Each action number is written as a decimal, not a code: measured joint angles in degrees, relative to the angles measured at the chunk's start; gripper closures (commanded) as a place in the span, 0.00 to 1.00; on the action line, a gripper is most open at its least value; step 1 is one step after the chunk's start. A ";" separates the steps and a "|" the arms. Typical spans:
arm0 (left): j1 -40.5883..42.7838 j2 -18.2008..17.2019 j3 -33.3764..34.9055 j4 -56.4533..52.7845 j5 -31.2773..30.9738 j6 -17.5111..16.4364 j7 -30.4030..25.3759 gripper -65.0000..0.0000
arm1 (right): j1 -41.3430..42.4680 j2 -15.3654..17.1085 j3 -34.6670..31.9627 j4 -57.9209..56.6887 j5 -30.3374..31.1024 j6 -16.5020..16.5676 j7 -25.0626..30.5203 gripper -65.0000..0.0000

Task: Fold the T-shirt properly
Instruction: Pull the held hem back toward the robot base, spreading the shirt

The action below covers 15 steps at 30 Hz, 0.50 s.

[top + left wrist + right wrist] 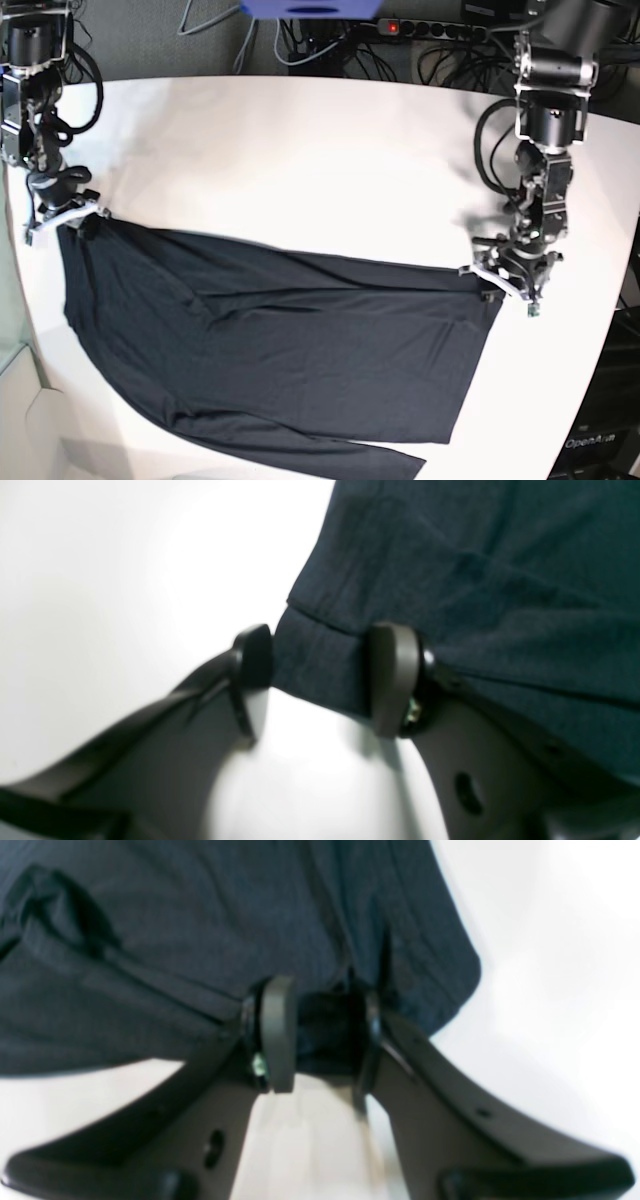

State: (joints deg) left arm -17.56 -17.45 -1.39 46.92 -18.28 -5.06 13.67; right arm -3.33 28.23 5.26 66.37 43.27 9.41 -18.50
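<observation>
T-shirt [270, 350] spread flat on the white table [300, 160], both arms at its far corners.
Left gripper [320, 675], 3 o'clock corner: fingers half open, hem between them. Right gripper [320, 1040], 10 o'clock corner: half closed, pinching bunched cloth.
</observation>
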 measured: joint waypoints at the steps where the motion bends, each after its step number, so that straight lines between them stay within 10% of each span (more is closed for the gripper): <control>1: 0.44 -0.33 0.00 0.04 -0.33 0.09 -0.09 0.54 | -0.13 -0.02 0.00 0.42 0.02 0.00 -0.42 0.75; 11: 2.34 -3.19 0.00 0.35 -1.27 -0.81 -0.94 0.54 | -2.14 0.66 0.00 1.16 0.26 0.04 0.15 0.75; 15: 3.65 -4.02 -0.02 1.09 -1.73 -0.85 -1.64 0.54 | -3.87 0.98 0.42 1.22 0.28 5.11 0.76 0.75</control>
State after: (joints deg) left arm -13.91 -21.47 -1.41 48.01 -20.01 -5.91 12.03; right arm -7.20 29.21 5.67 67.59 43.55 14.52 -17.74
